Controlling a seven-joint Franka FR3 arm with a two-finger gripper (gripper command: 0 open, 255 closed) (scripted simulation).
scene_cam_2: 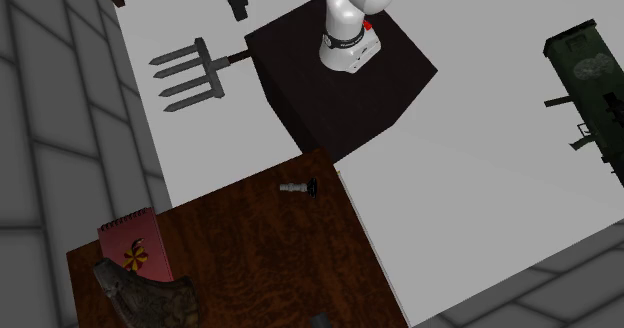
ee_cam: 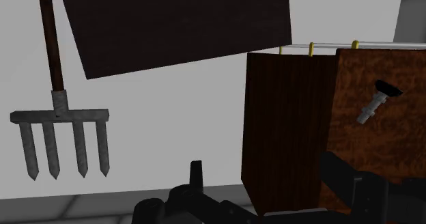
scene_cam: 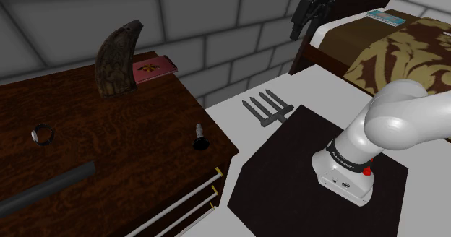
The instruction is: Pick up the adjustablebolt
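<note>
We see the bolt (scene_cam_2: 299,188) lying on the wooden table (scene_cam_2: 260,266).
It rests near the edge facing the dark stand (scene_cam_2: 340,101); a pitchfork (scene_cam_2: 190,73) lies on the floor (scene_cam_2: 480,206) beside that stand.

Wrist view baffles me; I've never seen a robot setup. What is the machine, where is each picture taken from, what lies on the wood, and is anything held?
A white robot arm stands on a black box. The shoulder view looks from beside it; the second exterior view from above; the wrist view from a camera on its hand. On the wooden cabinet are a small bolt, a ring, a horn, a red notebook and a dark rod. A pitchfork lies on the floor. The black tool is open, holding nothing.
</note>
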